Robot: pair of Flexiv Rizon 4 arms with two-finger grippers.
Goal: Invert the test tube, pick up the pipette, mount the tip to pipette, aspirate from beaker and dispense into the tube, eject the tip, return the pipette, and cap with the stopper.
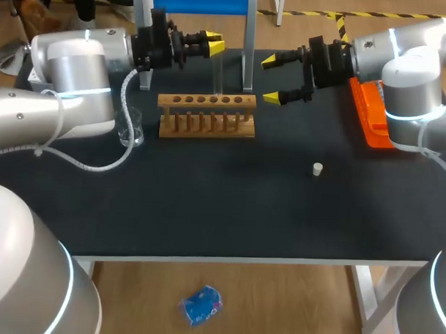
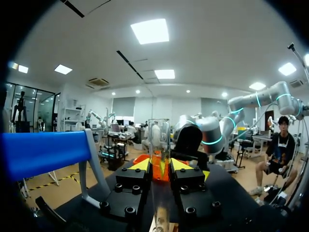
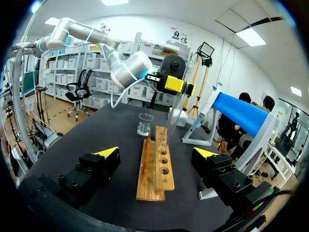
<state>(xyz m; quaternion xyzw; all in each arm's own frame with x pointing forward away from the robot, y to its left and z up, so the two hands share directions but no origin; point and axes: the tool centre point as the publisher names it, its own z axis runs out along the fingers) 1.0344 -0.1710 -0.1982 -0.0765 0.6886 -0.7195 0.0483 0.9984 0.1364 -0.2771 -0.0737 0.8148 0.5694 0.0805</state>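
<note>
My left gripper (image 1: pixel 212 44) is shut on a clear test tube (image 1: pixel 218 73), which hangs upright just behind the wooden rack (image 1: pixel 206 115). In the left wrist view the tube (image 2: pixel 159 140) runs between the yellow tips of that gripper (image 2: pixel 160 166). My right gripper (image 1: pixel 273 80) stands open and empty to the right of the tube, level with the rack's right end. From the right wrist view, its gripper (image 3: pixel 157 154) faces along the rack (image 3: pixel 157 169), with the left gripper (image 3: pixel 174 84) and tube (image 3: pixel 174 113) at the rack's far end. A white stopper (image 1: pixel 317 169) lies on the mat.
A glass beaker (image 1: pixel 129 127) stands left of the rack, close under my left arm, and shows beyond the rack as the beaker (image 3: pixel 145 124). An orange box (image 1: pixel 371 117) sits at the right edge. A blue-topped stand (image 1: pixel 248 43) rises behind the rack, with a pipette (image 1: pixel 145 32) at the back left.
</note>
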